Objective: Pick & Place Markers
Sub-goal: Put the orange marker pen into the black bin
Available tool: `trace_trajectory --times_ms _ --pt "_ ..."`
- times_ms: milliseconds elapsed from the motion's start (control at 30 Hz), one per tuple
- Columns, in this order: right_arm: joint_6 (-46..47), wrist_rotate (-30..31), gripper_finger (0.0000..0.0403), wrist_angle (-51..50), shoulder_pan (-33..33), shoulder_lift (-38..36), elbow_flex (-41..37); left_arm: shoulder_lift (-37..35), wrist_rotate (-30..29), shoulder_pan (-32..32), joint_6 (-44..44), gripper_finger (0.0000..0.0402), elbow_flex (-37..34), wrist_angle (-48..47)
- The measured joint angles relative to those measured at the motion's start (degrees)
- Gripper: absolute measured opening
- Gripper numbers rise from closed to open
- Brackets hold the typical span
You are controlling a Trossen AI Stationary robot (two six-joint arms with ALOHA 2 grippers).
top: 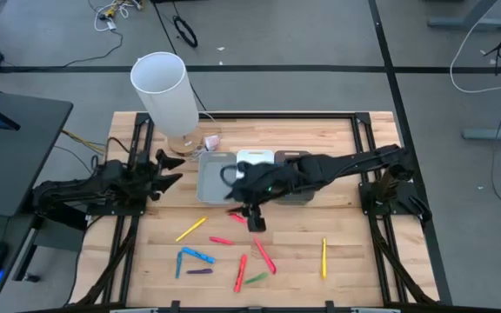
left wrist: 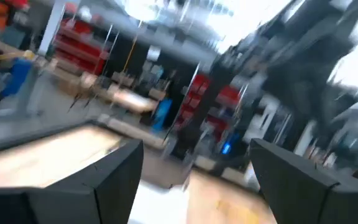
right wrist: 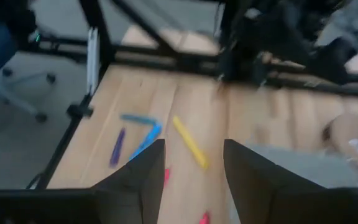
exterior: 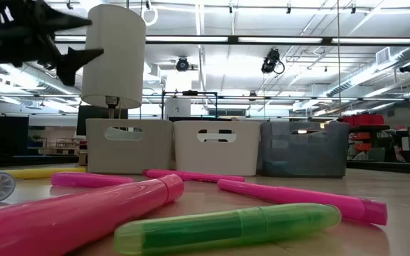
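High view: yellow marker [top: 324,258] lies lengthwise toward the bins [top: 255,162].

Short plastic markers [top: 229,255] lay scattered on the slatted wooden table [top: 355,261], before three rectangular plastic bins [top: 255,159].

Three small bins stand in a row at the table's back: a light grey bin [top: 213,177], a white bin [top: 255,157] and a dark grey bin [top: 296,157]; one white cylinder [top: 165,91] stands beside them; on the boards lie two yellow markers [top: 191,229], four red or pink markers [top: 263,256], two blue markers [top: 198,256], one purple marker [top: 199,272] and one green marker [top: 256,278]; two dark arms.
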Motion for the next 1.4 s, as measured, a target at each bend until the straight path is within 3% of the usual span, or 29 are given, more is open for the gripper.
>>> trace_trajectory --times_ms 300,500,700,900,1100,1400 --pt "2.1 0.0 0.0165 10.8 -3.1 -6.5 0.1 -0.1 1.3 0.0 -3.0 0.0303 0.0 7.8" --pt "0.9 0.3 0.0165 9.0 -4.6 -9.8 0.0 0.9 4.3 0.0 -1.2 0.0303 2.5 5.6" --pt "0.0 0.0 0.0165 5.4 -6.2 -11.1 0.0 8.9 4.5 0.0 7.6 0.0303 15.6 -6.1" --pt "1.2 1.1 0.0165 6.0 -7.9 -12.0 -0.1 20.2 7.3 0.0 8.6 0.0303 29.6 -10.8" --pt "-0.1 7.5 0.0165 5.1 -9.1 -15.0 -0.1 31.6 9.8 0.0 0.3 0.0303 43.7 -23.5" --pt "-1.2 7.6 0.0165 4.6 -11.1 -20.9 -0.1 46.1 9.5 -2.2 -18.3 0.0303 60.6 -43.9"
